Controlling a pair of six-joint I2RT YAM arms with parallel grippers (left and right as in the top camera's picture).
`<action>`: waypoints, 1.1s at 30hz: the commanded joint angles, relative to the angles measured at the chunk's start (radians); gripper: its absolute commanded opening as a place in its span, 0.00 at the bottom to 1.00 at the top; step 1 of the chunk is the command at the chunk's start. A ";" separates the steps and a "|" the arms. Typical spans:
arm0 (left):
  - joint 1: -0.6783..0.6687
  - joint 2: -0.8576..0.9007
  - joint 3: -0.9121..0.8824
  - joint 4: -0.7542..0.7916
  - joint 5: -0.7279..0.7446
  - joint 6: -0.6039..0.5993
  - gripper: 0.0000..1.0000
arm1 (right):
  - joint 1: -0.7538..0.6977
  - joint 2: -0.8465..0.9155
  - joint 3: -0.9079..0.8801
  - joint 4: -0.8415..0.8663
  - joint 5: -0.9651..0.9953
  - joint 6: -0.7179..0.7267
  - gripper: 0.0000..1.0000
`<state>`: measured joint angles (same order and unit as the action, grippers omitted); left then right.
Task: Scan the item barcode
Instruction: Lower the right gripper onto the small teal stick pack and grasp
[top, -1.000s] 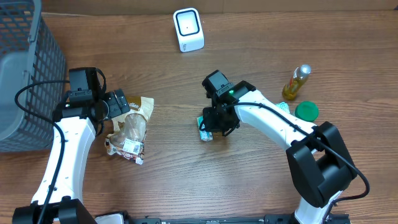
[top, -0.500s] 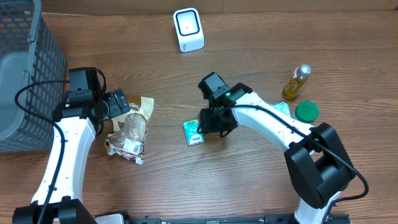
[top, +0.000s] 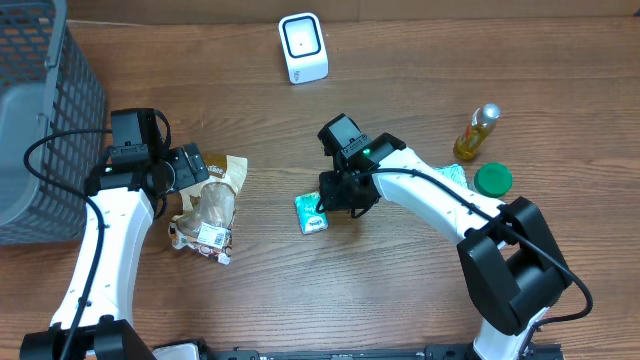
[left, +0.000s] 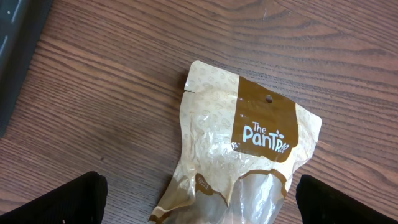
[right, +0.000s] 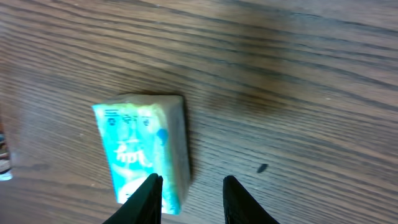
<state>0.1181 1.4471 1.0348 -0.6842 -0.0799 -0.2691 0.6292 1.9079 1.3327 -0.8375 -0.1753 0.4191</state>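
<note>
Far L, a mesh basket walls off that edge of the counter. L pincer hangs wide open over a tan snack pouch, gripping nothing. Scanner sits at the far edge, w/ bare wood between it and the teal packet, which lies flat near centre. R pincer is just beside the packet, jaws partly parted, only wood between them. One finger overlaps the packet's edge, maybe touching; wrist view is blurred. Step, as I read it: pickup for the scan, not yet secured. Next move needs the jaws recentred over the packet, a firm close, then a lift to the scanner, barcode side facing it. Bottle & green lid at R stand close together.
</note>
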 joint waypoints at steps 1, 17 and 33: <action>0.000 0.004 0.020 0.001 -0.006 0.008 1.00 | 0.005 -0.015 -0.004 0.012 -0.045 0.003 0.30; 0.000 0.004 0.020 0.001 -0.006 0.008 1.00 | 0.006 0.006 -0.004 0.026 -0.055 0.000 0.34; 0.000 0.004 0.020 0.001 -0.005 0.008 1.00 | 0.006 0.035 -0.005 0.040 -0.055 0.000 0.31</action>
<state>0.1181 1.4471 1.0348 -0.6842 -0.0799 -0.2691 0.6300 1.9404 1.3327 -0.7986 -0.2222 0.4183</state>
